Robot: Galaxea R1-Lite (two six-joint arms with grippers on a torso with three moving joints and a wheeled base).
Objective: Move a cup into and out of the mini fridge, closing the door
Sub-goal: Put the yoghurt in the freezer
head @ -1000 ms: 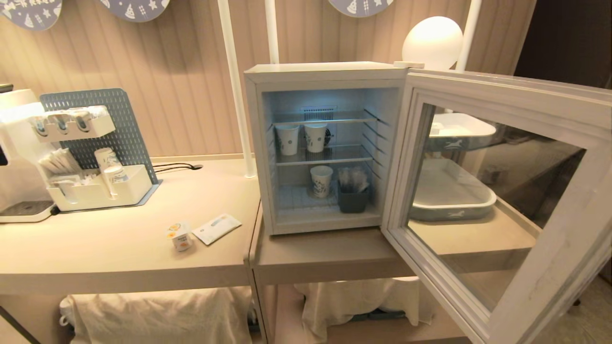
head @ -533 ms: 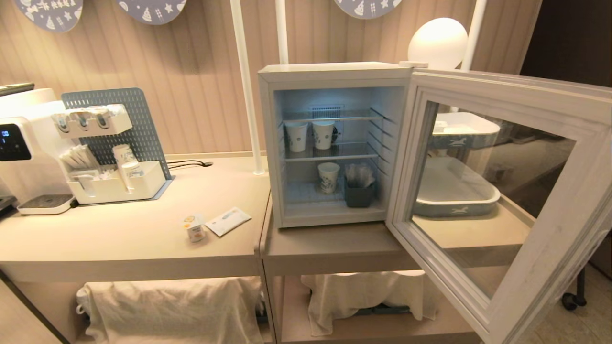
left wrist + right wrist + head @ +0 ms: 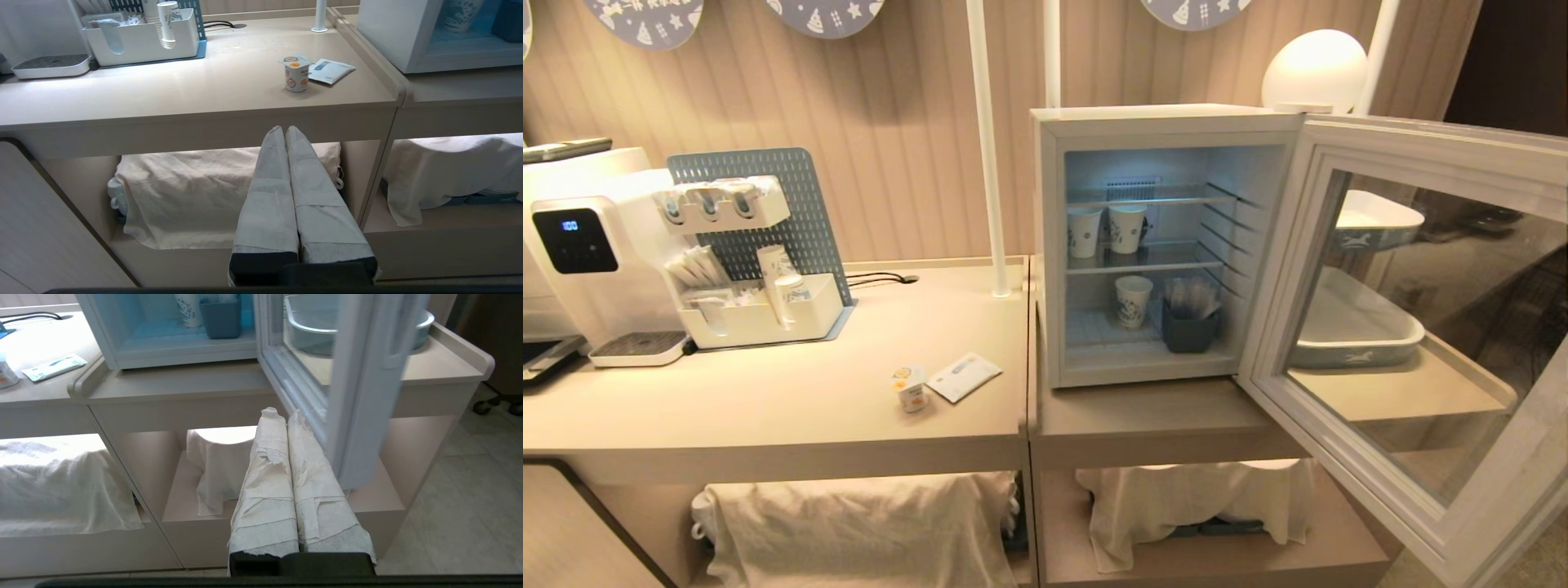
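Left gripper clenched, empty; small white orange-labelled foil-lidded cup ahead above it. Right gripper clenched, empty, beside open glass-windowed fridge door.

The mouth of the mini fridge is left free by the door, which is swung wide to the right and blocks any approach from that side. On the lower floor, the right part is taken by a dark bin and the middle by a paper cup, while bare room is seen at the left and in front; two more paper cups are crowded at the left of the middle shelf. Open counter is found around the cup, with only a flat packet just beside it.
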